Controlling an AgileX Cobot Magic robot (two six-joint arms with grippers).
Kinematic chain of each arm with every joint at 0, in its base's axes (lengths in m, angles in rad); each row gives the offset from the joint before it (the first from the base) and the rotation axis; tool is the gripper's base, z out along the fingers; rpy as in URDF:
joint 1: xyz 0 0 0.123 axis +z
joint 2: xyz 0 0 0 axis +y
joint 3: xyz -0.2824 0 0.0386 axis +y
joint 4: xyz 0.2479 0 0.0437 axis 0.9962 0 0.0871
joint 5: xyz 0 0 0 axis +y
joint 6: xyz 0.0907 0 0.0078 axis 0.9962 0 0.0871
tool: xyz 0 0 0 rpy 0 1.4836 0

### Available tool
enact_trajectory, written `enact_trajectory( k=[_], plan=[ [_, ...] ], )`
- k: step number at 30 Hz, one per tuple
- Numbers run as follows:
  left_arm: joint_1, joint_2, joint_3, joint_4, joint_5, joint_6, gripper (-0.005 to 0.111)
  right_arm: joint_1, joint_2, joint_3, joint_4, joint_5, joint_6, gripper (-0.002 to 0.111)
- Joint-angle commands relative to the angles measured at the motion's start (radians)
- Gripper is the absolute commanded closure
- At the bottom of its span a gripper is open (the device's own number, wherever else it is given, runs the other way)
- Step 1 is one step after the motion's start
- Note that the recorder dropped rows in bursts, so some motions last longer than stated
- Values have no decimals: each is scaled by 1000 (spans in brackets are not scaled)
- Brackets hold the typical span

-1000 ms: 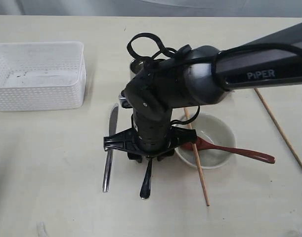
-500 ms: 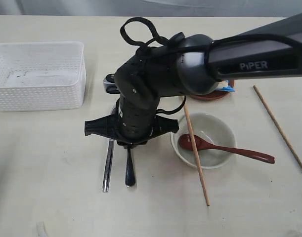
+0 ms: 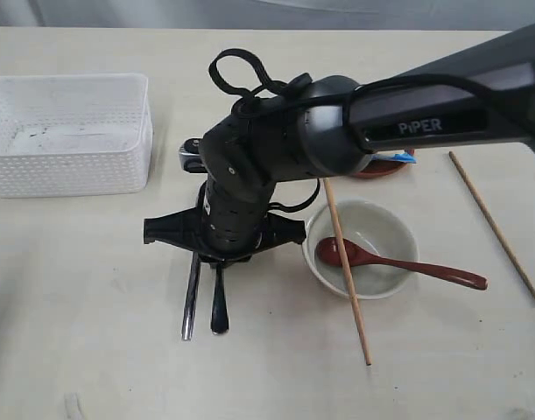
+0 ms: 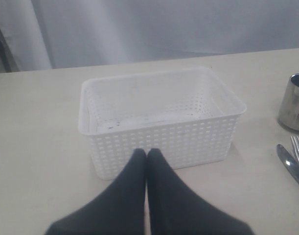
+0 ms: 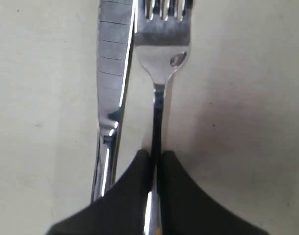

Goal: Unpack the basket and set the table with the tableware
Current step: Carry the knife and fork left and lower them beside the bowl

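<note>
Basket (image 3: 74, 171), white and perforated, stands empty on the left of the table (image 3: 92, 367), well apart from the place setting. The tableware seen here is already out on the tabletop.

Near the middle a steel knife (image 3: 190, 306) lies flat. The right gripper (image 5: 156, 164) is down over the fork (image 3: 219, 306), jaws clamped on its thin handle. A second ago the fork lay slanted and apart from the knife, nearer the bowl (image 3: 398, 229). Now it has been drawn leftwards and straightened, so it lies just beside the knife and parallel to it, tines at the same end as the blade.

To the right, the cream bowl holds a red-brown spoon (image 3: 407, 266) whose handle juts out over the rim. One chopstick (image 3: 348, 271) lies across the bowl's left side. The other (image 3: 495, 227) lies well apart, further right. A brown plate (image 3: 376, 169) is mostly hidden behind the arm. A steel cup (image 4: 295, 103) stands beyond the knife and fork.

The left gripper (image 4: 147, 155) hangs well back from the basket, jaws pressed together, holding nothing.

The fork looks to be where it belongs, so that step seems nearly done, with only the release left. The split chopsticks are probably the main thing left to tidy.
</note>
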Motion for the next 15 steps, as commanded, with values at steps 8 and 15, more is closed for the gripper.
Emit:
enact_trajectory(
  k=[8, 15],
  plan=[
    [3, -5, 3, -11, -7, 2, 107, -2, 8, -1, 3, 13, -32, 102],
    [3, -5, 3, -11, -7, 2, 107, -2, -21, -1, -5, 33, -32, 65]
  ],
)
